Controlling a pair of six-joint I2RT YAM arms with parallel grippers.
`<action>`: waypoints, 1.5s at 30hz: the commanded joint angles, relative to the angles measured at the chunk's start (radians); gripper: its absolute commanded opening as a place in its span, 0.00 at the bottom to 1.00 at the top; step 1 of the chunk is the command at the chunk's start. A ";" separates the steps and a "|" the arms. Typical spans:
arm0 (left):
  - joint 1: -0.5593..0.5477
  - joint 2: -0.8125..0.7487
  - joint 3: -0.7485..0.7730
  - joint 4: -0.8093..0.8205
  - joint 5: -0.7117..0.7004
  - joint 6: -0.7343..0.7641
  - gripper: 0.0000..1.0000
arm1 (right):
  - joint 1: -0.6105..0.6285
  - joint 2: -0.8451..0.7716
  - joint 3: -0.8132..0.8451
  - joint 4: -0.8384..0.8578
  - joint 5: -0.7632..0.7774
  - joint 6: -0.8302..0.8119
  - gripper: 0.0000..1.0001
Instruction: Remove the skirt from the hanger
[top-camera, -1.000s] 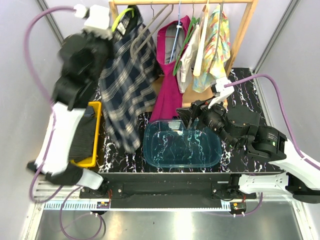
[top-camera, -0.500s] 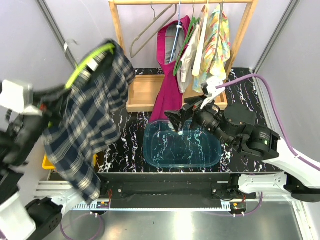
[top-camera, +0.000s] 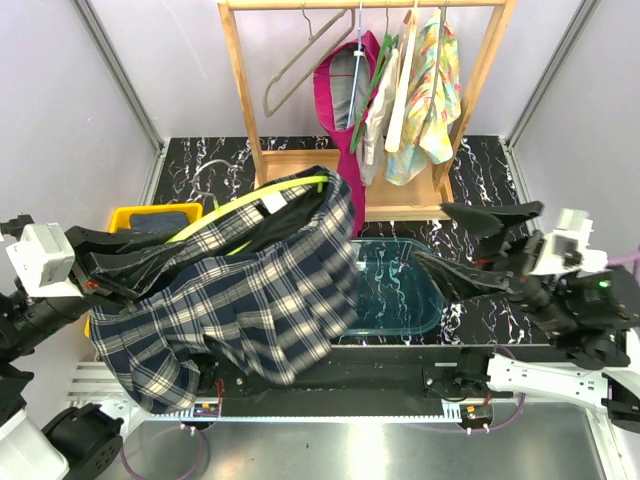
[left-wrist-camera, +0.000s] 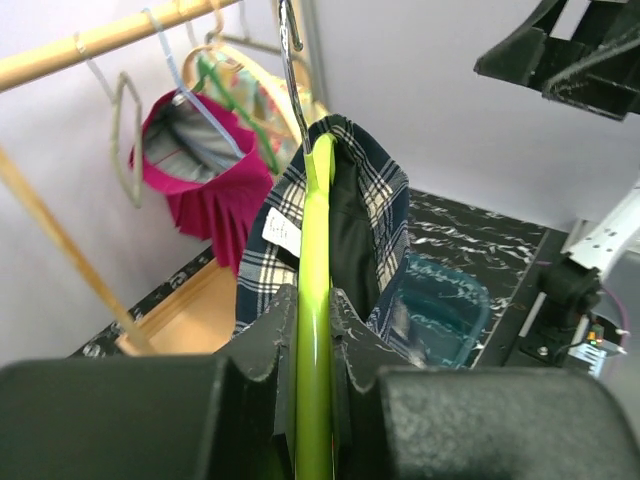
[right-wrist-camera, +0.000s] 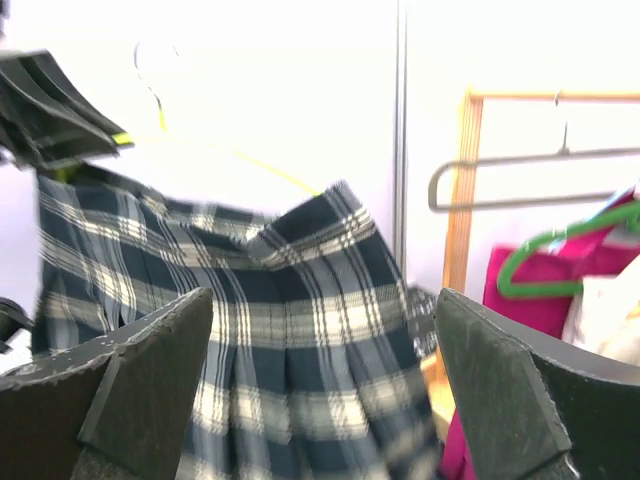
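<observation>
While the left arm reaches in over the left near corner of the table (top-camera: 200, 160), the left gripper (left-wrist-camera: 313, 300) is almost closed, its fingers clamped on the bar of the lime-green hanger (left-wrist-camera: 316, 220). The plaid skirt (top-camera: 250, 300) is on that hanger, with its waistband around the bar. Its cloth hangs over the table's left near part and hides the left end of the blue tub (top-camera: 400, 295) from above. Toward the right near corner, the right gripper (top-camera: 465, 245) is spread fully wide, holds nothing and is clear of the skirt. The pinch on the bar shows plainly only in the left wrist view, along with the metal hook (left-wrist-camera: 288, 30). Only the overhead view shows the yellow bin (top-camera: 135, 214) at the left edge. The right wrist view looks between its own fingers at the skirt's pleats.
</observation>
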 joint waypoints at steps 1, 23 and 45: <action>-0.002 0.055 0.105 0.167 0.120 -0.011 0.00 | -0.003 -0.001 -0.005 0.008 -0.047 -0.032 1.00; 0.018 0.139 0.275 0.174 0.300 -0.066 0.00 | -0.003 0.076 -0.024 -0.064 -0.057 -0.102 1.00; 0.035 0.035 0.053 0.338 0.089 0.003 0.00 | -0.004 0.014 -0.035 -0.081 0.049 -0.029 0.00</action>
